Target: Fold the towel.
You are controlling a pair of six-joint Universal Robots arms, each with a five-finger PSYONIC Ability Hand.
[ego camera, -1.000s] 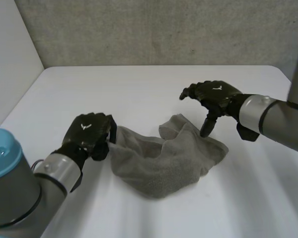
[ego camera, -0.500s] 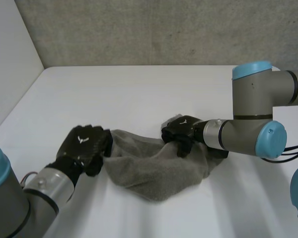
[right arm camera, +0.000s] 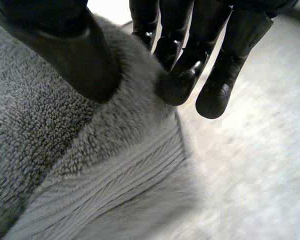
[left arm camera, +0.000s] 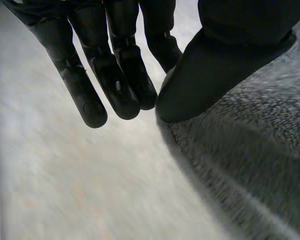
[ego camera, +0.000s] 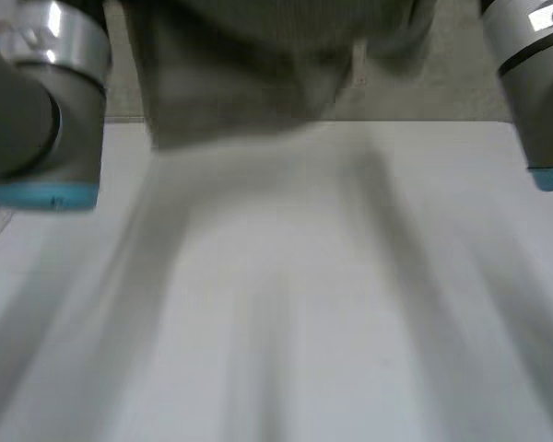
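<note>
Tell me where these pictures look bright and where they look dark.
Head view: the towel hangs dim above the bright table. Left wrist view: the towel lies in shade beside the left hand. Right wrist view: light falls evenly on the towel pinched by the right hand.

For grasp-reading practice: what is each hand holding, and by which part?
The towel, by its edge: the right hand and left hand each pinch it between thumb and fingers.
</note>
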